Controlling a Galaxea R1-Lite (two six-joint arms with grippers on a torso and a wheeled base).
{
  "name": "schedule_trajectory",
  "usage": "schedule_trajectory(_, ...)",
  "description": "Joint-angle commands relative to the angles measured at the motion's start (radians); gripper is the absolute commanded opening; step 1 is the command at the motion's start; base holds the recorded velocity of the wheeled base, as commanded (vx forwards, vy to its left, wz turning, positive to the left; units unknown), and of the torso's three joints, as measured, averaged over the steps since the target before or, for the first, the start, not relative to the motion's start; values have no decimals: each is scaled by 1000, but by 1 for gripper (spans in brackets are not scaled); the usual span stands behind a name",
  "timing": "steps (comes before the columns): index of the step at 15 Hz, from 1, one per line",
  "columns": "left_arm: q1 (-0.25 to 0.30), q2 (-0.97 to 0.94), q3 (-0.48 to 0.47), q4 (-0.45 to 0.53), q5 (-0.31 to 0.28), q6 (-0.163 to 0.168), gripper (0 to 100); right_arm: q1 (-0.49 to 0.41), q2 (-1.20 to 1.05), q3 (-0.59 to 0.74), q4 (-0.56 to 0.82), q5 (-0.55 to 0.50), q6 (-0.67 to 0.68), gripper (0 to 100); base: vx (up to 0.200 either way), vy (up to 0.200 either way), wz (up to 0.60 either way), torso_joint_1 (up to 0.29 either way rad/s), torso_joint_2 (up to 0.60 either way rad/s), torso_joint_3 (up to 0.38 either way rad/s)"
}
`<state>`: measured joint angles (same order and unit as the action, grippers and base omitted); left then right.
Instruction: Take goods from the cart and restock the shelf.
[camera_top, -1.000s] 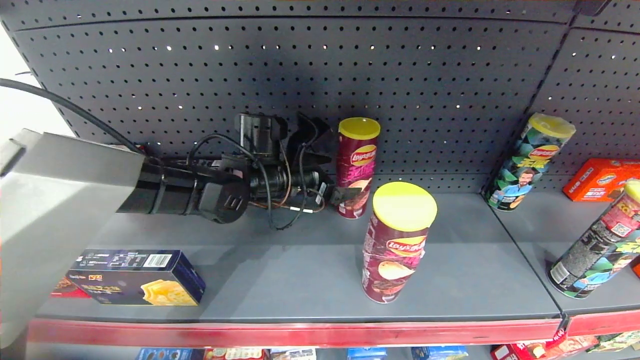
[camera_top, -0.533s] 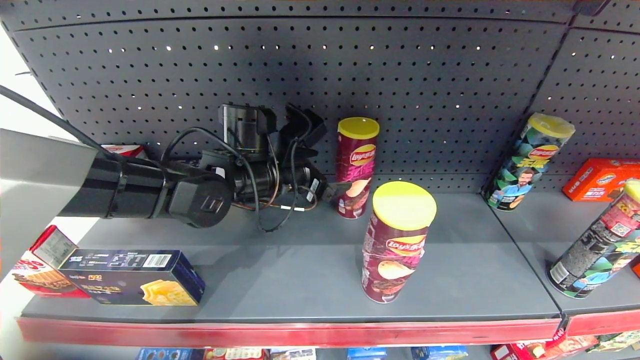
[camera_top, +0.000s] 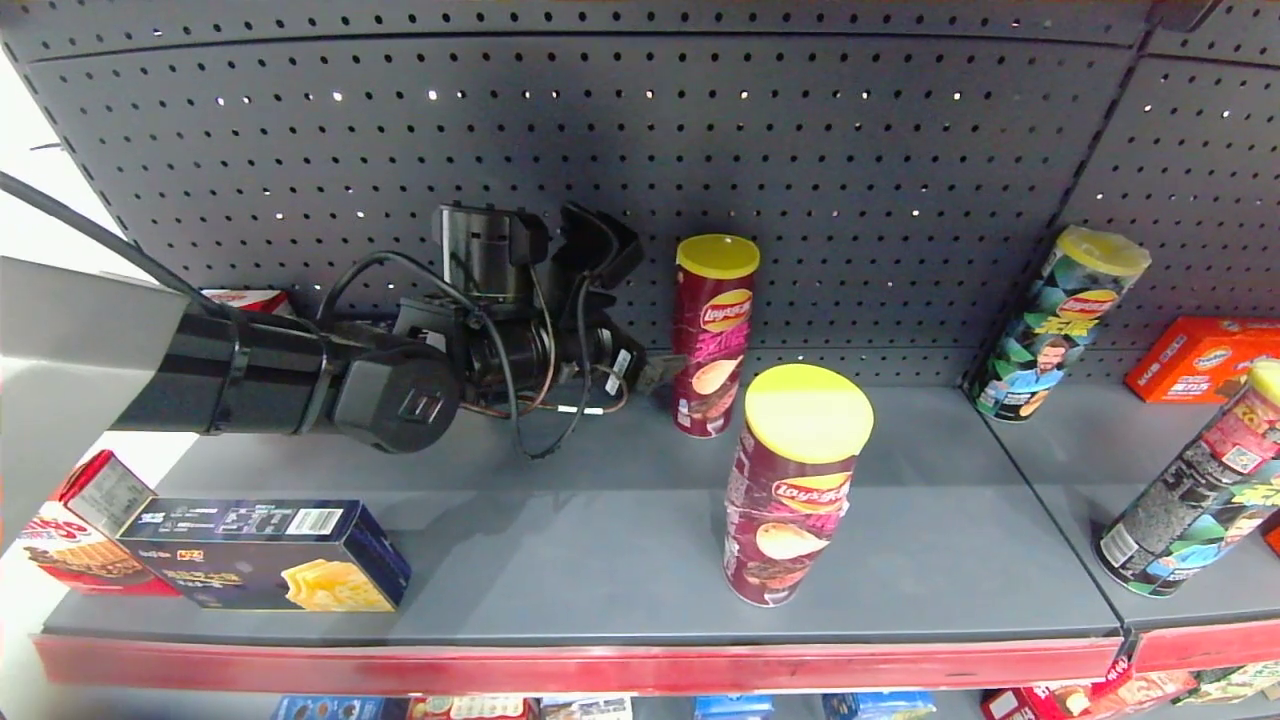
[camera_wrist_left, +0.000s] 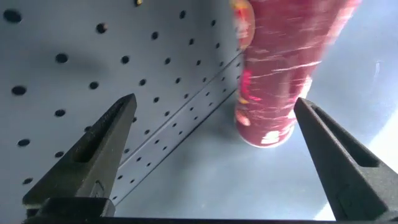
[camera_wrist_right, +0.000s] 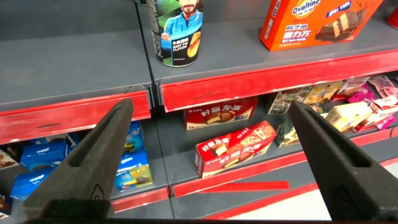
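Maroon chip can (camera_wrist_left: 280, 74) stands upright just ahead of the left gripper (camera_wrist_left: 214, 102), jaws spread wide, nothing held. Best move, I'd say: back straight out, level, no brushing can or pegboard (camera_wrist_left: 62, 74).

I'm seeing a dark blue box (camera_top: 270, 555) lying at the near left of the shelf (camera_top: 600, 540), with a red packet (camera_top: 65, 535) just beside it, further left. On the right, a green-and-black can (camera_top: 1055, 330) is standing by the far panel. An orange box (camera_top: 1205, 358) is sitting to its right, and another such can (camera_top: 1185, 495) is standing nearer. Red boxes (camera_wrist_right: 236, 146) are lying on a lower tier.
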<state>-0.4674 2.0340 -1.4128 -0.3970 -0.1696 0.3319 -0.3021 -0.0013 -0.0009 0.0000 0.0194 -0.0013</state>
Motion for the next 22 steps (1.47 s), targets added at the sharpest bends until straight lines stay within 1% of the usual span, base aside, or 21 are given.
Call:
schedule_trajectory(1,4,3,0,0,2,-4,100,0,1,1,0,-1,0,100,0,0,0,0,0,0)
schedule_trajectory(3,4,6,-3,0,32,-28,100,0,1,-1,0,-1,0,100,0,0,0,0,0,0)
schedule_trajectory(5,4,15,-3,0,41,-36,100,0,1,1,0,1,0,100,0,0,0,0,0,0)
schedule_trajectory(8,4,15,-5,0,53,-36,100,0,1,1,0,1,0,100,0,0,0,0,0,0)
schedule_trajectory(9,6,18,-15,0,65,-39,100,0,1,1,0,1,0,100,0,0,0,0,0,0)
schedule_trajectory(12,6,35,-40,0,101,-65,100,0,1,-1,0,-1,0,100,0,0,0,0,0,0)
schedule_trajectory(15,7,41,-37,-2,117,-68,100,0,1,1,0,-1,0,100,0,0,0,0,0,0)
schedule_trajectory(17,10,37,-14,-2,131,-67,100,0,1,1,0,1,0,100,0,0,0,0,0,0)
schedule_trajectory(21,27,40,-12,-2,142,-63,100,0,1,-1,0,1,0,100,0,0,0,0,0,0)
schedule_trajectory(22,27,51,-22,-2,157,-60,100,0,1,-1,0,-1,0,100,0,0,0,0,0,0)
